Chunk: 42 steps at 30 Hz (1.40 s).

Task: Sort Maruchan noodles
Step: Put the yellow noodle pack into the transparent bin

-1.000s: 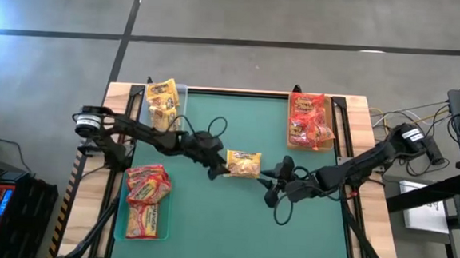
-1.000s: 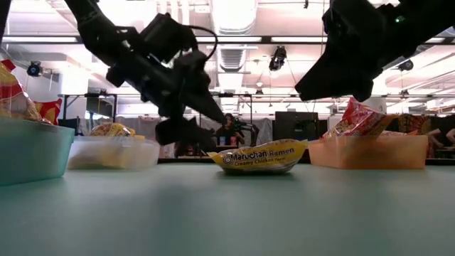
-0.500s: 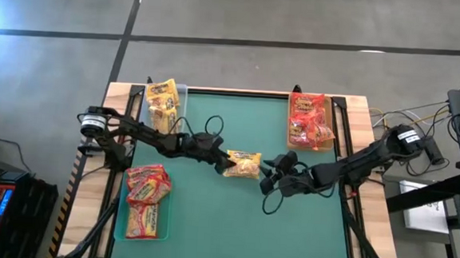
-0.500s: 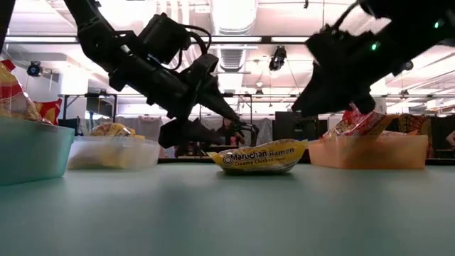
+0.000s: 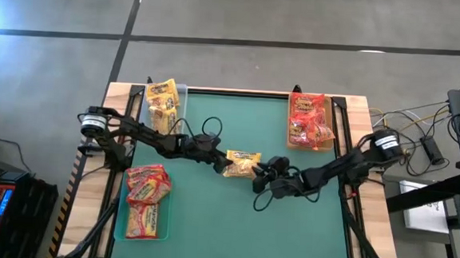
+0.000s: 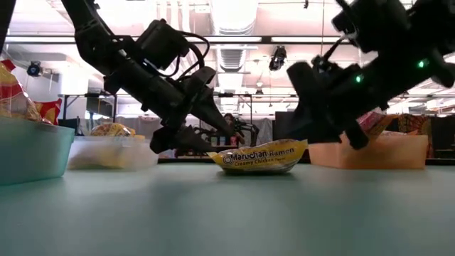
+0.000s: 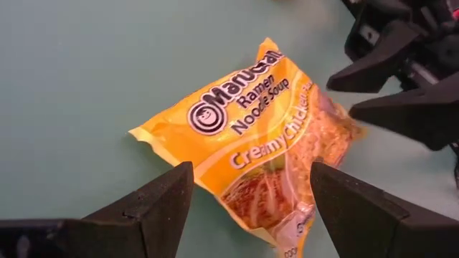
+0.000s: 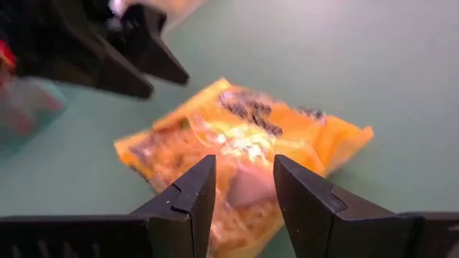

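One yellow Maruchan packet (image 5: 242, 163) lies flat near the middle of the green table; the low view shows it too (image 6: 259, 156). My left gripper (image 5: 218, 161) is open at the packet's left end, and its fingers stand on either side of that end (image 7: 251, 183). My right gripper (image 5: 261, 173) is open, low at the packet's right end, with the packet (image 8: 244, 132) just ahead of its fingers (image 8: 244, 172). Other yellow packets (image 5: 162, 102) lie in the clear tray, red ones (image 5: 309, 120) in the tan tray, and red-orange ones (image 5: 146, 197) in the green tray.
The clear tray (image 5: 179, 90) sits at the far left corner, the tan tray (image 5: 290, 141) at the far right and the green tray (image 5: 120, 226) at the near left. The two grippers face each other closely across the packet. Bare green mat (image 5: 248, 226) lies toward the near edge.
My right gripper has moved toward the table's left and down, closing in on the packet's right end. My left gripper has lowered toward the packet's left end. The packet has stayed where it was.
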{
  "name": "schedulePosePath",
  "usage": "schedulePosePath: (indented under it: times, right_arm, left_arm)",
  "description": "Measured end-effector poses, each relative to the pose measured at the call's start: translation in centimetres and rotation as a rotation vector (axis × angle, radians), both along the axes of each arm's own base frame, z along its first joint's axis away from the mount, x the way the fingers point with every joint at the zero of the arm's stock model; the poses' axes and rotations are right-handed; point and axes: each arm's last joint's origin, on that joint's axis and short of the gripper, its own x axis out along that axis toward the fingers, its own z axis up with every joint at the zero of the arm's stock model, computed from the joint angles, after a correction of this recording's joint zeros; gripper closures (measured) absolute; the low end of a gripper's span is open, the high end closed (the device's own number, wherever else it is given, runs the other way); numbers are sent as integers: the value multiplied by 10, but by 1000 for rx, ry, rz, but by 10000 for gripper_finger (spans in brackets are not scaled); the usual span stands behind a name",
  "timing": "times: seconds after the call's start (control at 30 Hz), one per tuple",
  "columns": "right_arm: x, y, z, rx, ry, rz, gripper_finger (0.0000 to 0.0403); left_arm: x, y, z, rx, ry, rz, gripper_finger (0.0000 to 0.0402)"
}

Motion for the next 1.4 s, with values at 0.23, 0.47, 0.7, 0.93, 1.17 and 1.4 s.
schedulePosePath:
  times: [0.23,0.47,0.7,0.93,1.17,1.4]
  right_arm:
    - [3,-1,-16,31,43,14,271]
    - [3,0,-24,65,84,63,271]
    - [2,1,-33,72,122,80,271]
    - [2,1,-33,41,139,97,271]
    - [2,0,-33,27,144,102,271]
    - [2,0,-33,14,149,104,271]
  left_arm:
    - [0,0,-2,0,8,-1,137]
    - [-2,0,-3,-24,25,13,137]
    - [-1,0,-2,-51,18,29,137]
    - [5,0,4,-82,-20,50,137]
    - [16,1,-4,-79,-12,49,137]
    - [46,-1,-17,-128,-21,-69,137]
